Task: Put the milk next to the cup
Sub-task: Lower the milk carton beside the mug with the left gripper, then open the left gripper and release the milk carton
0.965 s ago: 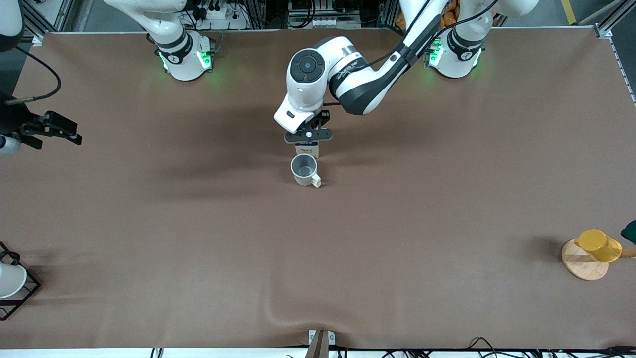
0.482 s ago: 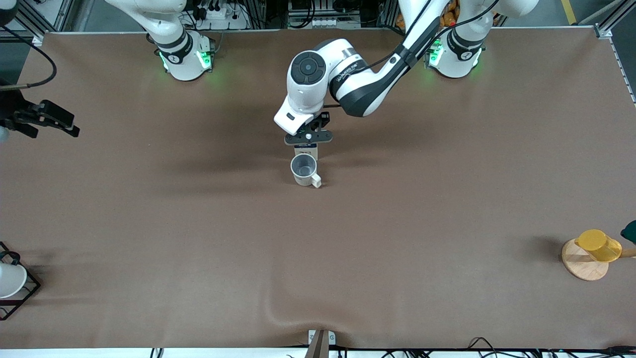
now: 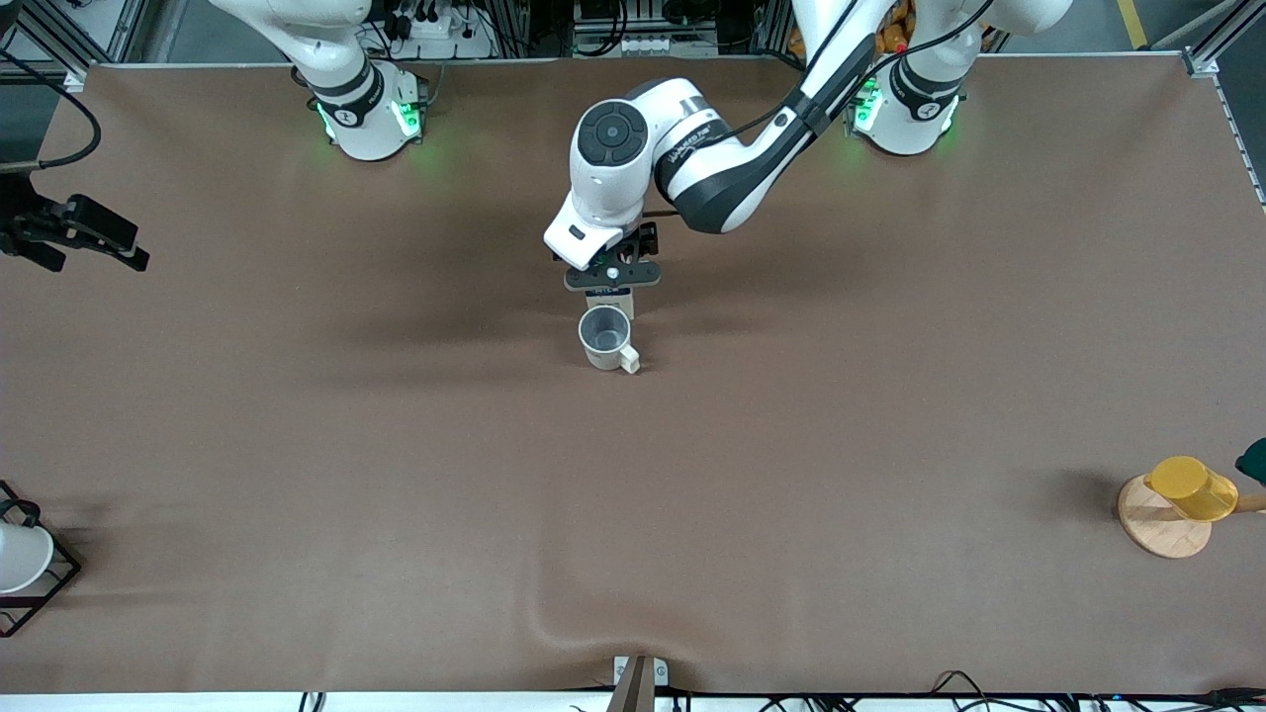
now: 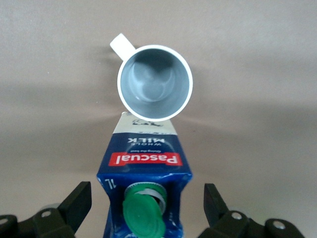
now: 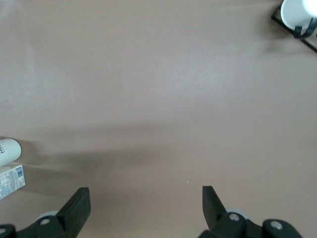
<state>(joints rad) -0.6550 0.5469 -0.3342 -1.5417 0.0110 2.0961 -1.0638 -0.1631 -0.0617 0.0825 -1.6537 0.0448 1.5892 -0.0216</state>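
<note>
Left hand (image 3: 612,278) raised slightly since earlier frame; right hand (image 3: 74,232) drawn toward counter (image 3: 890,396) edge, spread, empty, waiting. Milk (image 4: 144,183) set upright, touching cup (image 4: 154,82), farther from front camera. Left fingers (image 4: 78,201) spread clear, carton directly below, released.

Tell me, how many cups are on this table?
4: a cream mug mid-table beside the milk carton, a yellow cup and a dark green cup on a wooden stand, and a white vessel in a wire rack.

Milk (image 4: 143,168) dark blue over white, red label band, green cap; cup (image 4: 154,82) cream-white, grey inside; worktop (image 3: 791,445) brown.
</note>
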